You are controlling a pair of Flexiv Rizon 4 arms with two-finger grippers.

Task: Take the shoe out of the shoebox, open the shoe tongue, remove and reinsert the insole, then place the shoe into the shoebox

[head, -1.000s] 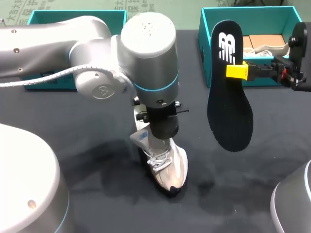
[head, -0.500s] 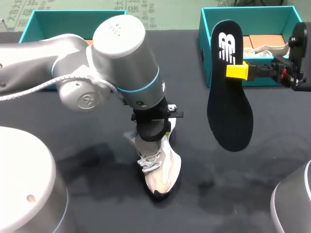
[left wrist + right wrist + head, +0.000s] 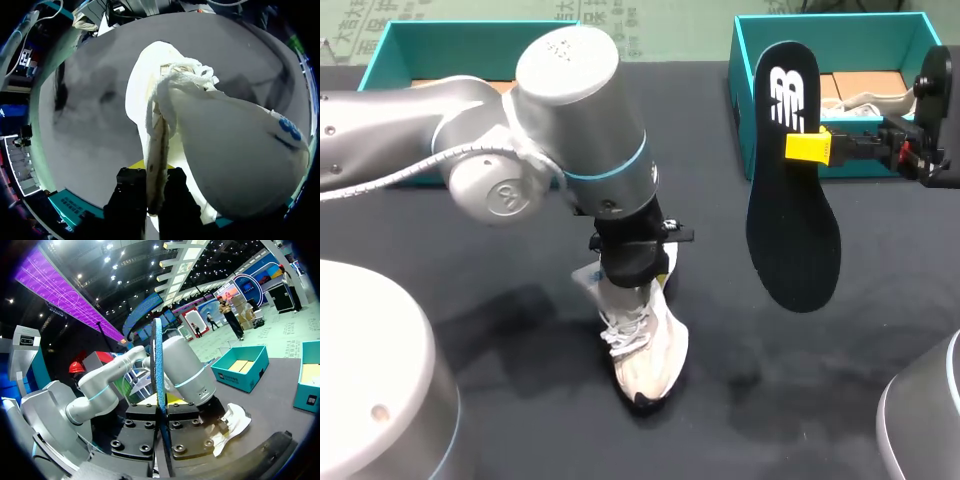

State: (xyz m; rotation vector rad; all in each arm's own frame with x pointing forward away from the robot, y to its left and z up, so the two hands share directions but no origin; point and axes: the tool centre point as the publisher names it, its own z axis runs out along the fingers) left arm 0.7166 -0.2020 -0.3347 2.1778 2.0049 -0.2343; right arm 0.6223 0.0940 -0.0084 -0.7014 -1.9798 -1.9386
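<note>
A cream-white shoe (image 3: 645, 345) with white laces, a dark sole and a small blue mark on the tip of its tongue stands on the dark table (image 3: 520, 400) near the front middle, its toe toward the camera. The left gripper (image 3: 632, 262) comes down on it from above. The left wrist view shows the fingers pressed from both sides on the beige tongue (image 3: 156, 145), which stands up from the laces.

Farther back and to the right, the right gripper (image 3: 810, 147) pinches the black insole (image 3: 795, 230) near its upper end. The insole hangs upright in the air, clear of the table, with a white logo at its top.

At the far edge sit a teal shoebox (image 3: 750, 60) behind the insole and a second teal box (image 3: 400, 40) at the left.
</note>
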